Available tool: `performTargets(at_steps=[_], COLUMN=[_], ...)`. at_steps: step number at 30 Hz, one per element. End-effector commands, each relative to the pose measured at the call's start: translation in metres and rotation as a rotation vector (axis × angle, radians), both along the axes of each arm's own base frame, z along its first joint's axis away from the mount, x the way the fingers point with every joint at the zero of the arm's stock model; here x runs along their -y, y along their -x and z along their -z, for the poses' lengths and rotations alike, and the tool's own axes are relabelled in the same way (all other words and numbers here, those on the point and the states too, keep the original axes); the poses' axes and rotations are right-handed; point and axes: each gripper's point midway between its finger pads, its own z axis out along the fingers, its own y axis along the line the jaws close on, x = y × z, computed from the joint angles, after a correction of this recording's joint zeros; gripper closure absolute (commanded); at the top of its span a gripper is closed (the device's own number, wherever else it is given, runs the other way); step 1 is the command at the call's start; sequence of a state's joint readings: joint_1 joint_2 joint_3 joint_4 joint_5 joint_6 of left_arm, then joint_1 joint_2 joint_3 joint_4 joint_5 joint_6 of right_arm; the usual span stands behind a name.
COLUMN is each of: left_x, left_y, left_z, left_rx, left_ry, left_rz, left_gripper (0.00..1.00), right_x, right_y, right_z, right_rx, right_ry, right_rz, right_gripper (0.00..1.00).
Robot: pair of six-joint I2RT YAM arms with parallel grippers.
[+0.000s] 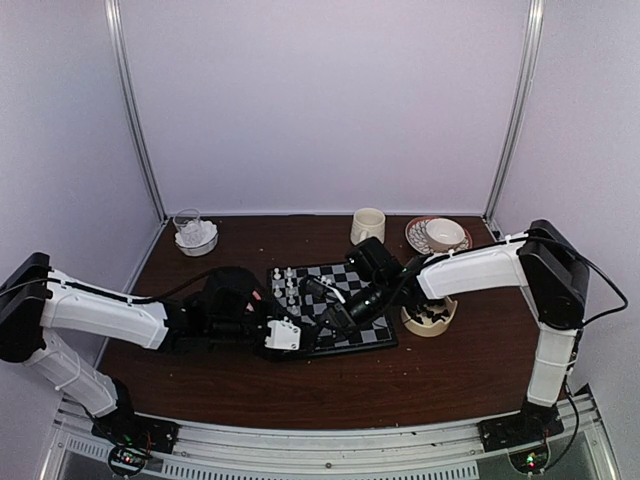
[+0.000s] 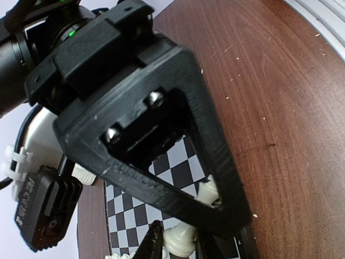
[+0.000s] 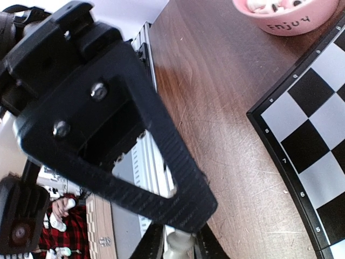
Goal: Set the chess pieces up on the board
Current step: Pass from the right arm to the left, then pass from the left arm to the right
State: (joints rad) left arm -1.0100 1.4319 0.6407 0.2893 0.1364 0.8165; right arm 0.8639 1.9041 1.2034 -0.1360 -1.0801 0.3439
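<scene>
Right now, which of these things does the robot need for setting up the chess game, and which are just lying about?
For the job: the board, white chess pieces, bowl of black pieces, and probably the pink bowl of white pieces.
Lying about: cream mug, cup and saucer.
</scene>
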Motion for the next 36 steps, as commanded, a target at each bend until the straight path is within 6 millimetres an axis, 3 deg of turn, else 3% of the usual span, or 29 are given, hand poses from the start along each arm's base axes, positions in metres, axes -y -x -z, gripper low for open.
performTargets(at_steps=[1, 10, 16, 20, 24, 36], left_x=[0.008, 0.003, 0.008, 0.013, 0.019, 0.022], left_y=[-0.018, -0.042, -0.043, -0.043, -0.037, -0.030], left_z=[-0.005, -0.019, -0.030, -0.031, -0.034, -0.040], left_rx=[-0.039, -0.063, -0.207, -0.285, -0.357, -0.408], left_ry=[-0.020, 0.062, 0.160, 0.210, 0.255, 0.286], left_rz=[-0.105, -0.279, -0.356, -0.382, -0.370, -0.345], left_gripper=[0.95, 0.91, 0.94, 0.94, 0.92, 0.90], right_x=[0.001, 0.022, 0.041, 0.048, 0.053, 0.032], right_y=[-0.010, -0.036, -0.056, -0.060, -0.065, -0.056], right_z=[-0.024, -0.053, -0.063, -0.073, -0.070, -0.050], right_rx=[0.080, 0.272, 0.435, 0.486, 0.519, 0.472], right_ry=[-0.094, -0.166, -0.174, -0.220, -0.209, -0.187], right_rz=[0.025, 0.169, 0.328, 0.396, 0.440, 0.368], right_gripper=[0.65, 0.54, 0.43, 0.43, 0.43, 0.57])
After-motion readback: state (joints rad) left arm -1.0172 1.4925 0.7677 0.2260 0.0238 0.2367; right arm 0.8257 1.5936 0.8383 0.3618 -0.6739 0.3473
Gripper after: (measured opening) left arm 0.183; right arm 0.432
